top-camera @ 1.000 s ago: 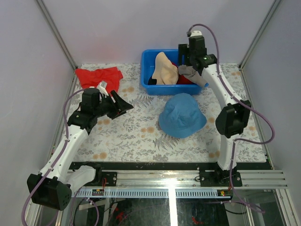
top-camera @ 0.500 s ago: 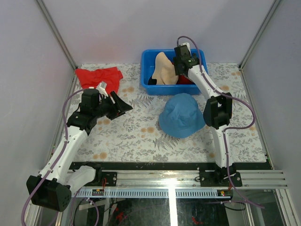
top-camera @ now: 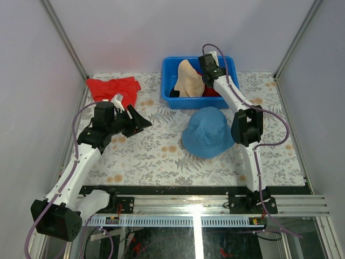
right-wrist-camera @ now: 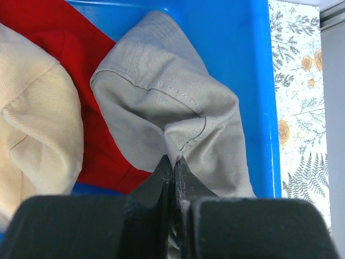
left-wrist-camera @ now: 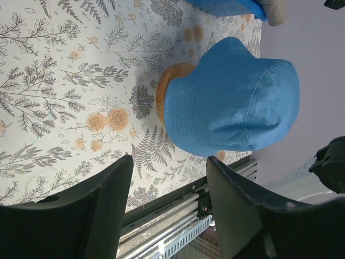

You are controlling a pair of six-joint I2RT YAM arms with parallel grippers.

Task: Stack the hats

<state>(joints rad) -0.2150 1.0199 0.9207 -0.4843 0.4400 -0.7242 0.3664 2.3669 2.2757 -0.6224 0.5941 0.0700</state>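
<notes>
A blue hat (top-camera: 209, 131) sits over a wooden stand (left-wrist-camera: 170, 81) on the floral table, to the right of centre. At the back, a blue bin (top-camera: 171, 73) holds a peach hat (top-camera: 190, 79), a red hat (right-wrist-camera: 64, 32) and a grey-khaki hat (right-wrist-camera: 167, 108). My right gripper (right-wrist-camera: 173, 162) is down in the bin's right side, shut on a pinched fold of the grey-khaki hat. In the top view the right gripper (top-camera: 207, 70) covers that hat. My left gripper (top-camera: 141, 121) hovers open and empty over the table's left part, pointing at the blue hat (left-wrist-camera: 232, 102).
A flat red cloth (top-camera: 113, 86) lies at the back left of the table. The bin wall (right-wrist-camera: 259, 81) stands close to the right of the gripped hat. An aluminium rail (top-camera: 194, 202) runs along the near edge, and walls enclose both sides.
My right gripper has dropped from above the bin's right edge into the bin and closed on the grey-khaki hat. The left arm and the blue hat have not moved.
</notes>
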